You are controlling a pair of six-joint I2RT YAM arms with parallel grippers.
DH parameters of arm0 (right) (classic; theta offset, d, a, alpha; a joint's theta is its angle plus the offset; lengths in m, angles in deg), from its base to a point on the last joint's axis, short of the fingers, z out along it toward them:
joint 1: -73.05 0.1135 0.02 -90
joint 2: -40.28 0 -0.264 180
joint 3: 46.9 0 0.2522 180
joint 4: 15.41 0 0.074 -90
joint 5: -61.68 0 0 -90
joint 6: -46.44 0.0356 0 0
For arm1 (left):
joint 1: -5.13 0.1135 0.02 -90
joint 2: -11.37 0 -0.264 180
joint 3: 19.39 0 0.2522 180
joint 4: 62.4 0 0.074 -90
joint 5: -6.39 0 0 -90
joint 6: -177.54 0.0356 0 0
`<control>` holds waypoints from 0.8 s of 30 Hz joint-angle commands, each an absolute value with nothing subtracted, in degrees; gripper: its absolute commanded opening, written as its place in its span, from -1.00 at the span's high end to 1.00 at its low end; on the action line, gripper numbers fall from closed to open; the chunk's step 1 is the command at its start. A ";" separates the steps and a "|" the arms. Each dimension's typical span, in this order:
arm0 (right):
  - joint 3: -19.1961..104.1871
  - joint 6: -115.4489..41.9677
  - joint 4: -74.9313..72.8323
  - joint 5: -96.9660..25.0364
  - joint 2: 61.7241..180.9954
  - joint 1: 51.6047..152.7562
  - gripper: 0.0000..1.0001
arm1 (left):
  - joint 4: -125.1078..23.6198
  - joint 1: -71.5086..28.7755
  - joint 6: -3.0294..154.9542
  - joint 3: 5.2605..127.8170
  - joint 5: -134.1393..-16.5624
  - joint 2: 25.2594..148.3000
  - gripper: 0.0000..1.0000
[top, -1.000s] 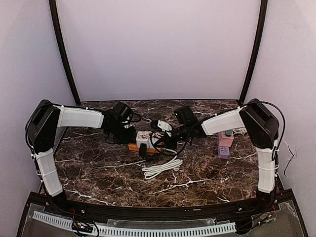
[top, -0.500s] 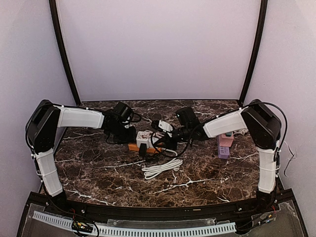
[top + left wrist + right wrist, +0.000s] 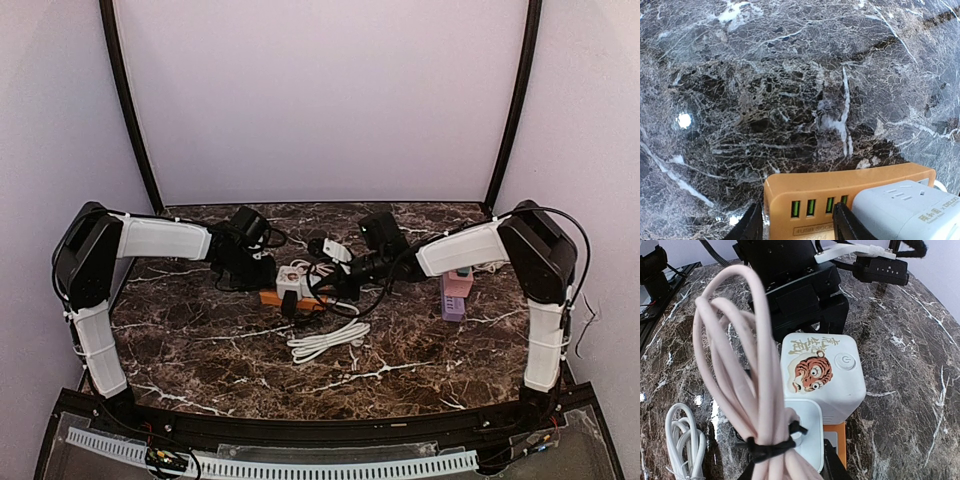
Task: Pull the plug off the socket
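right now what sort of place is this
Probably a robot test booth: pale walls enclose a marble-look table, left arm and right arm bolted at its near edge, a socket block between them.

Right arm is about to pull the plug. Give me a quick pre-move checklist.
1. Right pincer shut on the white plug: ok.
2. Plug against the tiger socket cube, not yet out: ok.
3. Left pincer bracing the orange base: cannot tell; its fingers sit at the USB end, contact is hidden.
4. Pink cable bundle tied by a black tie: ok.
5. Loose white cable lies apart from both pincers: ok.
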State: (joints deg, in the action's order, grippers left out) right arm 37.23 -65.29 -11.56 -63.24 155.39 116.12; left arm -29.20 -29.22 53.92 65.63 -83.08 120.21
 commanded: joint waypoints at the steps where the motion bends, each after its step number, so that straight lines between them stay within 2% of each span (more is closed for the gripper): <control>1: 35.73 -64.33 -13.20 -64.28 150.17 115.58 1.00 | -21.00 -29.40 54.45 63.65 -86.27 124.28 0.04; 11: 35.68 -62.69 -11.82 -63.73 145.76 115.06 1.00 | -20.97 -29.40 54.37 64.41 -86.09 122.80 0.02; 18: 35.97 -56.95 -12.14 -67.12 141.51 114.18 1.00 | -20.64 -29.36 54.86 64.11 -88.76 117.10 -0.07; 24: 35.85 -52.42 -12.34 -67.05 138.89 114.18 1.00 | -20.16 -29.32 55.88 64.62 -91.45 110.20 -0.23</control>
State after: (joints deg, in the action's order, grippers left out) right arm 35.83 -56.75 -11.08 -65.84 141.14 114.33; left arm -23.65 -29.41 54.59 65.24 -88.17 116.54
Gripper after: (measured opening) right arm 0.247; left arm 0.601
